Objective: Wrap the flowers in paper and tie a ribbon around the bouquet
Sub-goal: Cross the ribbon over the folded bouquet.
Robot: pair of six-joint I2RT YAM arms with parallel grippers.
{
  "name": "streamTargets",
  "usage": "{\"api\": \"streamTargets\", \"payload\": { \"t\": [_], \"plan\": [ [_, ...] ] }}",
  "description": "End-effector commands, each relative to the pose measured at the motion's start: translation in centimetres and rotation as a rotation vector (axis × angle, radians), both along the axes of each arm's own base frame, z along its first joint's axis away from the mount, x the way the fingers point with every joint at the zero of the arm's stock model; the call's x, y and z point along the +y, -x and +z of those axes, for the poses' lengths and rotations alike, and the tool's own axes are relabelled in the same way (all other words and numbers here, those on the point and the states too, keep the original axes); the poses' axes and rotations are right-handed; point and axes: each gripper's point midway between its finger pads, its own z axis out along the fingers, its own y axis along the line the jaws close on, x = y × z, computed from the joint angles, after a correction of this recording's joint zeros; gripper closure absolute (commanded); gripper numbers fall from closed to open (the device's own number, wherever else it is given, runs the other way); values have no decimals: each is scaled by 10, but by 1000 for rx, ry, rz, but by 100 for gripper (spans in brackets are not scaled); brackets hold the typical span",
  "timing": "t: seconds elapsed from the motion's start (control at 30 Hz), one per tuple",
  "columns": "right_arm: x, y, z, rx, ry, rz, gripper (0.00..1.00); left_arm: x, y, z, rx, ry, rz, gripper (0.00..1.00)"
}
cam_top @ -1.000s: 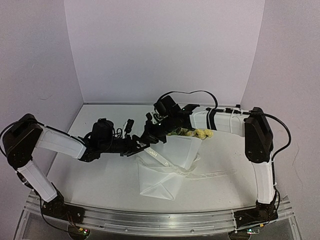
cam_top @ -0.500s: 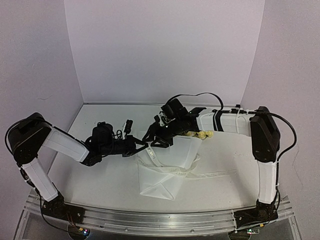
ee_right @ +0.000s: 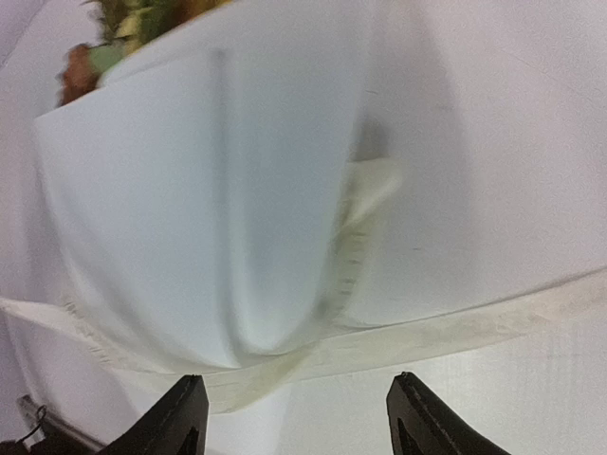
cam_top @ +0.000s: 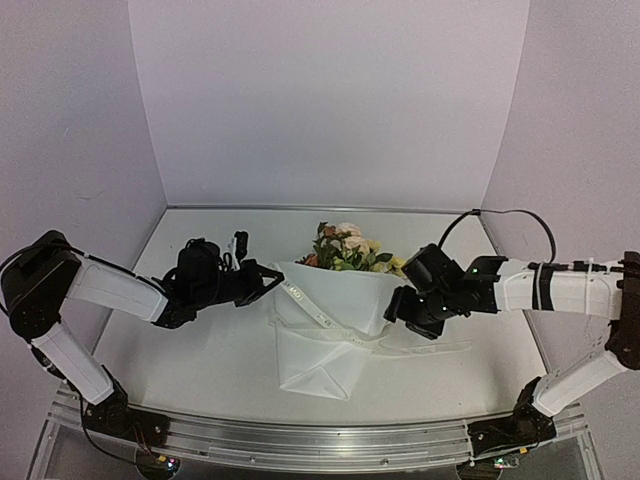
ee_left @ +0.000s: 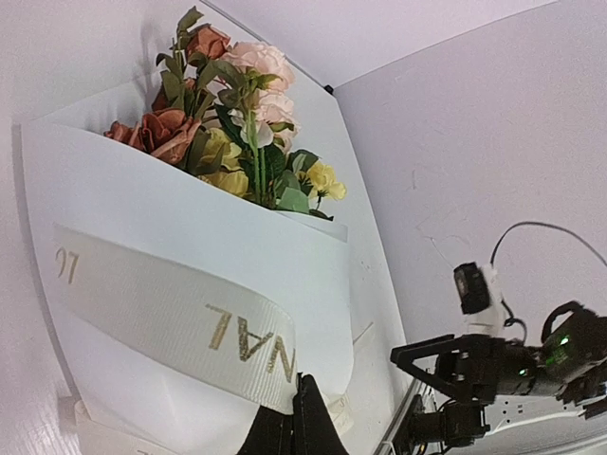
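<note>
Two tools are in view, one on each arm. The left tool (cam_top: 266,282) is clenched on the ribbon (cam_top: 305,303), its fingers (ee_left: 305,417) pinched together on the band's lower edge in the left wrist view. The right tool (cam_top: 393,305) is released, its fingers (ee_right: 185,417) well apart with nothing between them, just beside the right flank of the cone. One bouquet (cam_top: 350,295) lies near the middle of the table (cam_top: 190,350), its flowers (cam_top: 345,250) pointing toward the back wall. The left wrist view shows at least two orange blooms, two pale pink ones and several small yellow ones among green leaves; a full count cannot be made. One sheet of white paper (cam_top: 315,370) sheathes them, rising as a cone around the stems and spreading into a creased, folded flap toward the near edge. One lettered band of ribbon crosses the front of the cone at a slant, and thin pale strands trail to the right over the table; whether they are the same piece cannot be told. The table is white and matte, closed in by pale lilac walls (cam_top: 320,100) at the back and both sides, with a metal rail (cam_top: 320,440) along the near edge carrying the arm bases. Bare table shows between the blooms and the back wall, in the near left corner below the left arm, and to the right behind the right arm.
</note>
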Motion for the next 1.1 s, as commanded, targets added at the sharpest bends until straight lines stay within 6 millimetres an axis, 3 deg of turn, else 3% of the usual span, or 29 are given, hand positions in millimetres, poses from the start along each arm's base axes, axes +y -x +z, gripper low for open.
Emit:
{"api": "streamTargets", "payload": {
  "t": [0.0, 0.1, 0.23, 0.47, 0.6, 0.7, 0.83, 0.93, 1.07],
  "plan": [
    [-78, 15, -34, 16, 255, -228, 33, 2, -4, 14, -10, -3, 33, 100],
    [-105, 25, -47, 45, 347, -305, 30, 2, -3, 15, -4, -9, 29, 100],
    [-120, 26, -61, 65, 407, -361, 29, 3, -2, 16, 1, -12, 29, 100],
    [-120, 13, -83, 117, 495, -382, 28, 7, -1, 17, 1, -27, 39, 100],
    [-116, 14, -95, 158, 514, -374, 34, 10, -1, 15, 3, -45, 51, 100],
    [-117, 20, -105, 186, 512, -388, 51, 12, -2, 14, 10, -52, 61, 100],
    [-126, 29, -114, 198, 512, -418, 82, 14, -4, 9, 26, -72, 74, 100],
    [-130, 22, -102, 155, 497, -429, 99, 19, -6, 6, 34, -97, 96, 100],
    [-143, 5, -83, 118, 468, -452, 100, 33, -10, 5, 45, -141, 133, 100]
  ]
}}
